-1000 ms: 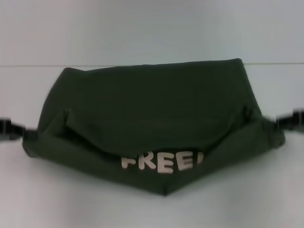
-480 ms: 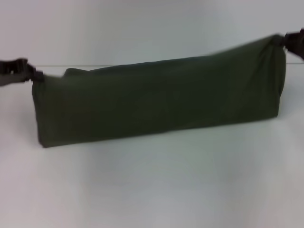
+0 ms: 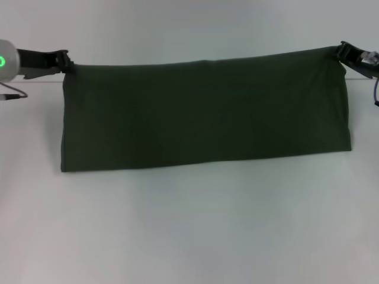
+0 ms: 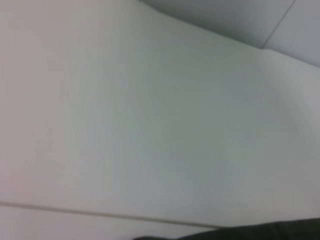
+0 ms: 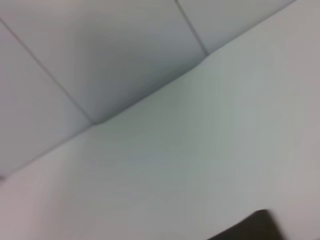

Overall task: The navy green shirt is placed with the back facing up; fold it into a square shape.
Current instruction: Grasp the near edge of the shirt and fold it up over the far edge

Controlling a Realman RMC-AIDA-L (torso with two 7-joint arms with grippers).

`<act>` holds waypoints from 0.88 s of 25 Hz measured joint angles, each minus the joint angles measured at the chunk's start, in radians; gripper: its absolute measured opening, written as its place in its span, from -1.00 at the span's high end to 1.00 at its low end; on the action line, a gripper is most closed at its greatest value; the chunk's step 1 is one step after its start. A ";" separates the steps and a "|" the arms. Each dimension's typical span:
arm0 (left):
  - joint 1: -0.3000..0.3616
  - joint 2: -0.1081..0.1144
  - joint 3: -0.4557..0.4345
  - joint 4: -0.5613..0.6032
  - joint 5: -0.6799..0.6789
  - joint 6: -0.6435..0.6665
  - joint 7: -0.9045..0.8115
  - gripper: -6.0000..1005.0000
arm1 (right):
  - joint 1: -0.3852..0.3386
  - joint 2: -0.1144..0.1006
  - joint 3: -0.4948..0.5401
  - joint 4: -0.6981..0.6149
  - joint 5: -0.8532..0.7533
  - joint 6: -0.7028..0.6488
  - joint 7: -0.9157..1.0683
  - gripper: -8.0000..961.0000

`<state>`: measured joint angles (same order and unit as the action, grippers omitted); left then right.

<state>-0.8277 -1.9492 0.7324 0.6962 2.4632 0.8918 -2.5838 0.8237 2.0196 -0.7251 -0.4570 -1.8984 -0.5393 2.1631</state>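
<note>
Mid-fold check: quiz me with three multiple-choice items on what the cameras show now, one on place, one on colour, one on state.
1. Where do the grippers hold the shirt?
A. its two upper corners
B. its middle
C. its lower edge

2. What colour is the visible fabric?
A. cream
B. dark olive green
C. red

3. How does the shirt lie?
A. crumpled in a heap
B. rolled into a tube
C. stretched into a wide flat band

Key: 1 A, the left gripper and right gripper sit at the top corners of the navy green shirt; 2 B, plain dark olive throughout; 3 C, it spans smooth between both grippers above the white table.
</note>
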 joint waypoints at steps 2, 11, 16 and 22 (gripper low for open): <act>-0.003 -0.010 0.029 -0.003 0.002 -0.039 -0.003 0.96 | 0.012 0.008 -0.027 0.003 0.000 0.050 -0.001 0.93; -0.009 -0.020 0.038 -0.034 0.011 -0.138 -0.016 0.96 | 0.055 0.023 -0.088 0.006 0.001 0.175 -0.002 0.94; -0.011 -0.027 0.042 -0.056 0.014 -0.181 -0.009 0.96 | 0.085 0.024 -0.110 0.041 0.001 0.234 -0.001 0.94; -0.011 -0.034 0.047 -0.066 0.020 -0.222 -0.005 0.95 | 0.107 0.019 -0.135 0.059 0.001 0.274 -0.001 0.94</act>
<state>-0.8390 -1.9829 0.7798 0.6298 2.4827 0.6702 -2.5888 0.9312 2.0391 -0.8598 -0.3981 -1.8973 -0.2655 2.1622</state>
